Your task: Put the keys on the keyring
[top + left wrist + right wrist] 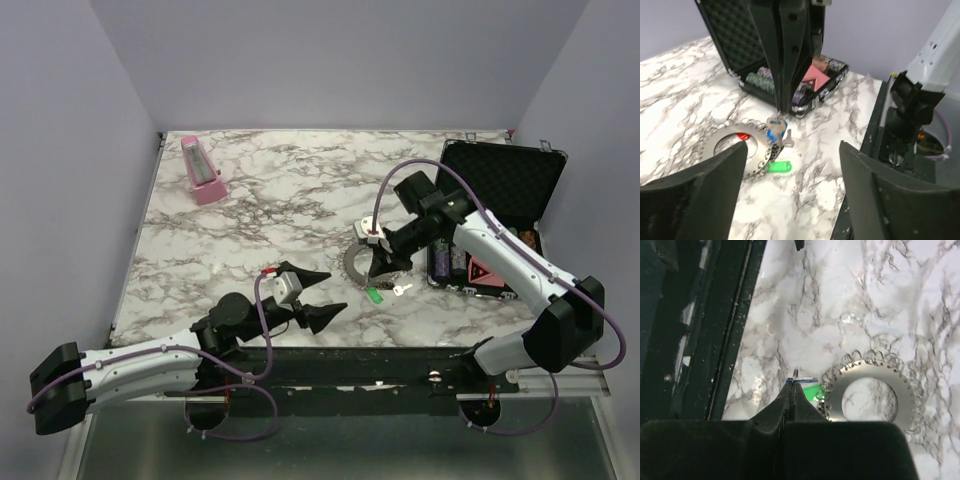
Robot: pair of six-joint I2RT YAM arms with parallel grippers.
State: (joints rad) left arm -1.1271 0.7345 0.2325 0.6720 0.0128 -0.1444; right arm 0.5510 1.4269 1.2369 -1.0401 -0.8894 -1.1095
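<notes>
The keyring (352,262) lies flat on the marble, a toothed grey metal ring with small wire loops along its rim (872,400). My right gripper (380,276) points down at its near right edge. It is shut on a blue-headed key (773,131) and that key's small split ring (802,380). A green-headed key (374,294) lies on the table just beside the keyring's rim (778,166). A red key head (743,136) shows inside the keyring's hole. My left gripper (338,290) hovers open to the left of them with nothing between its fingers (695,200).
An open black case (497,175) holding stacked chips (760,80) and a red card stands right of the keyring. A pink metronome (203,170) sits at the back left. The table's near edge and the black rail (875,150) run close in front of the keys.
</notes>
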